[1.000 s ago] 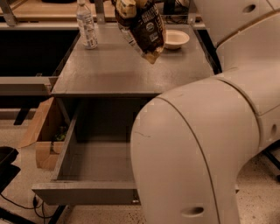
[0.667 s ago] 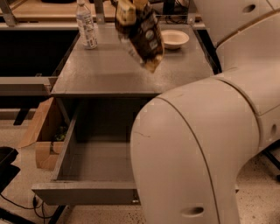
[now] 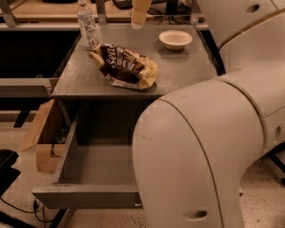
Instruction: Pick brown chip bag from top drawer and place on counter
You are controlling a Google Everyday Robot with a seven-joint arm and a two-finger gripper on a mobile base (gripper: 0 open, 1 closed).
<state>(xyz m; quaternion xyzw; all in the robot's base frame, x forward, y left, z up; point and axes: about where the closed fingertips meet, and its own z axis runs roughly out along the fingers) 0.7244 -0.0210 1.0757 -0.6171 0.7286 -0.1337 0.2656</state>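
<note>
Released brown chip bag (image 3: 126, 65) lies on counter (image 3: 187, 69), pincer (image 3: 139, 22) above, apart.

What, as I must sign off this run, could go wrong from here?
The brown chip bag lies near the counter's front edge, above the open top drawer; a nudge could tip it in. The gripper hangs between the water bottle and bowl, so a sideways retreat may knock the bottle.

Wooden desk (image 3: 40, 10) along back, cables (image 3: 156, 10) lying on it. Dark hollow under desk. Gripper (image 3: 139, 15) at top edge of view, in front of desk. Open cardboard box (image 3: 41, 136) on floor at left, flaps up. Pale speckled floor (image 3: 262, 200). Black cords (image 3: 24, 208) trailing across floor, lower left. Light warm, dim.
</note>
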